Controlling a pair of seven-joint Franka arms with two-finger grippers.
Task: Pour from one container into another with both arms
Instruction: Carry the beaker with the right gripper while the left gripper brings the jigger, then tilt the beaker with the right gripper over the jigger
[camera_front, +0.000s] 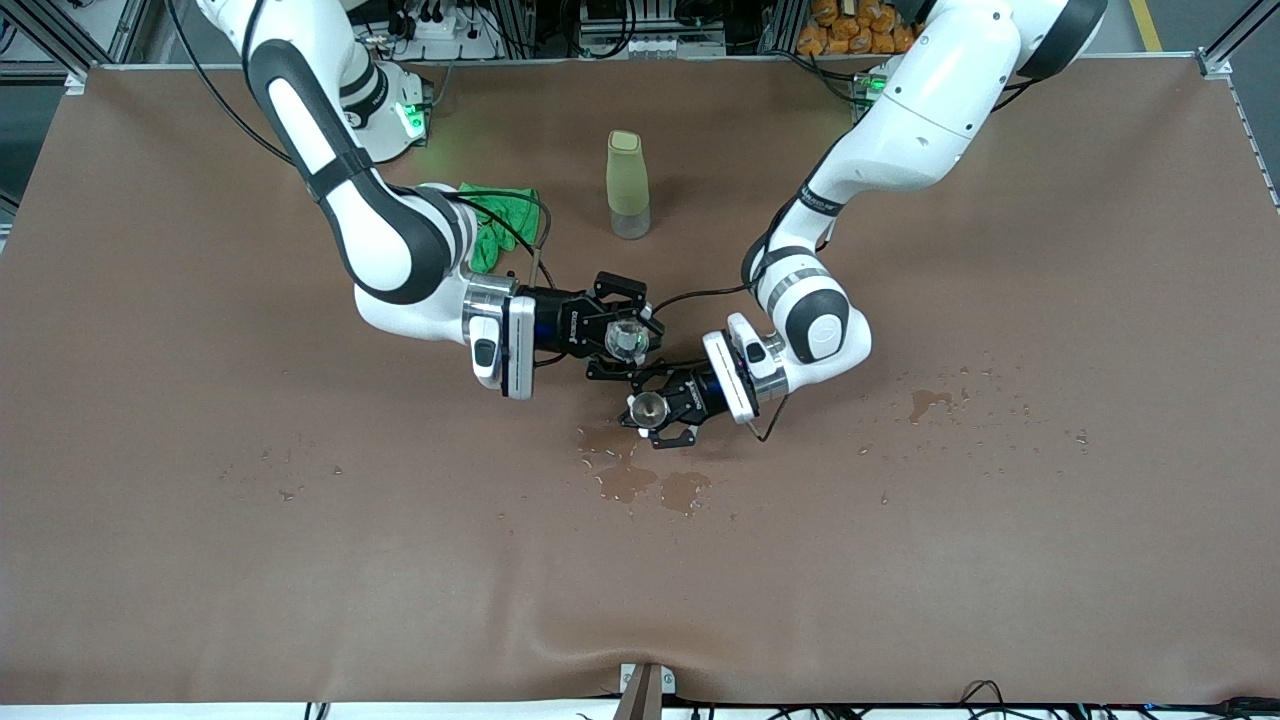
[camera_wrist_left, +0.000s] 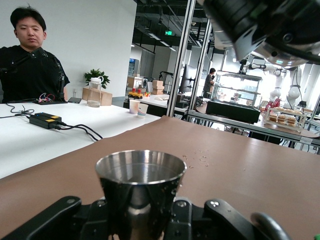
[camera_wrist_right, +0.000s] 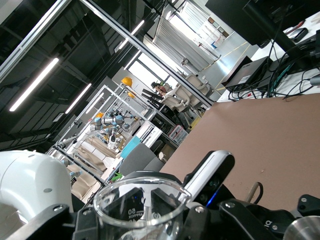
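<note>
Front view: at mid-table the right gripper (camera_front: 628, 338) is seen pinching a clear glass beaker (camera_front: 626, 340), tilted toward the steel cup (camera_front: 647, 406), which is pinched by the left gripper (camera_front: 655, 410) just at the beaker's five o'clock. Spilled puddles (camera_front: 645, 487) lie on the brown table (camera_front: 200, 560) at the cup's six o'clock; a green bottle (camera_front: 628, 184) stands at twelve o'clock from the grippers, and a green cloth (camera_front: 495, 225) lies near it.

Left wrist view: the steel cup (camera_wrist_left: 140, 187) is held upright between pressed fingers; its contents cannot be judged.

Right wrist view: the beaker (camera_wrist_right: 142, 207) is clamped, rim tilted.

The pouring step is judged to be in hand; next, the beaker's lip is to be kept over the cup.
</note>
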